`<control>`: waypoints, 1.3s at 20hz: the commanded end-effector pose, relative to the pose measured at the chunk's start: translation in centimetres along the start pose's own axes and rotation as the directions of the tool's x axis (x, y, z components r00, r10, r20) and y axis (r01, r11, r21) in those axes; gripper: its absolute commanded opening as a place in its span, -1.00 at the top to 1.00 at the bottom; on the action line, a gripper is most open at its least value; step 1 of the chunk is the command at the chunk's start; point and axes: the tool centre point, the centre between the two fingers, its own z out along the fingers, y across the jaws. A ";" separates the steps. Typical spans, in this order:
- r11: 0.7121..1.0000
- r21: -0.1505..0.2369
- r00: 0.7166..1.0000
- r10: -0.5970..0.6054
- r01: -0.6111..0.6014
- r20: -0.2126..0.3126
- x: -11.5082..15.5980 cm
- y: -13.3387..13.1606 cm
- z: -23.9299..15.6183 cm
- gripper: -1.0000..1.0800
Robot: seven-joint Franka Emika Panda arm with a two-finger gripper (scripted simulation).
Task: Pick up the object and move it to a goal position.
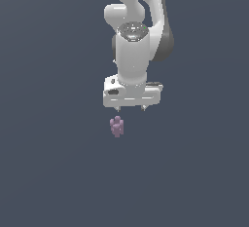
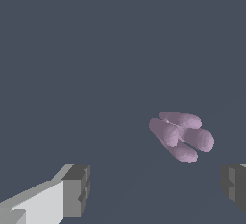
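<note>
The object (image 1: 116, 126) is a small pale purple-mauve lumpy item with rounded knobs, lying on the flat dark grey surface. In the exterior view it sits just in front of and below my white gripper (image 1: 130, 108), slightly toward the exterior view's left. In the wrist view the object (image 2: 180, 135) lies beyond the line between the two fingertips, nearer one finger. My gripper (image 2: 156, 189) is open and empty, its grey pads (image 2: 77, 189) spread wide apart, not touching the object.
The white arm (image 1: 136, 31) rises behind the gripper at the top of the exterior view. The dark grey surface (image 1: 48, 162) extends all around with nothing else on it.
</note>
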 end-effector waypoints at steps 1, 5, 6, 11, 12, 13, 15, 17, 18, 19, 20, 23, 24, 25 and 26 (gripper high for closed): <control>1.000 0.002 1.000 -0.003 0.003 -0.001 0.1 -0.1 -0.1 -0.92; 1.000 0.000 1.000 -0.009 0.009 0.000 0.0 0.0 0.0 -0.92; 1.000 0.000 1.000 -0.013 0.013 0.000 0.0 0.1 0.0 -0.92; 0.998 -0.002 0.998 -0.055 0.055 0.003 0.1 0.5 0.4 -0.92; 0.998 -0.002 0.998 -0.067 0.067 0.005 0.1 0.6 0.5 -0.92; 0.997 -0.003 0.997 -0.080 0.080 0.006 0.1 0.7 0.6 -0.92; 0.994 -0.004 0.994 -0.109 0.109 0.008 0.1 1.0 0.8 -0.92; 0.990 -0.005 0.990 -0.144 0.144 0.011 0.1 1.3 1.1 -0.92; 0.987 -0.005 0.987 -0.162 0.163 0.013 0.1 1.5 1.3 -0.92; 0.983 -0.006 0.983 -0.182 0.182 0.015 0.2 1.7 1.5 -0.92; 0.979 -0.006 0.979 -0.203 0.204 0.016 0.2 1.9 1.6 -0.92; 0.962 -0.006 0.962 -0.272 0.272 0.023 0.2 2.6 2.2 -0.92; 0.955 -0.006 0.955 -0.295 0.296 0.025 0.2 2.9 2.4 -0.92; 0.948 -0.005 0.948 -0.318 0.319 0.027 0.2 3.1 2.6 -0.92; 0.940 -0.005 0.940 -0.341 0.342 0.029 0.2 3.3 2.8 -0.92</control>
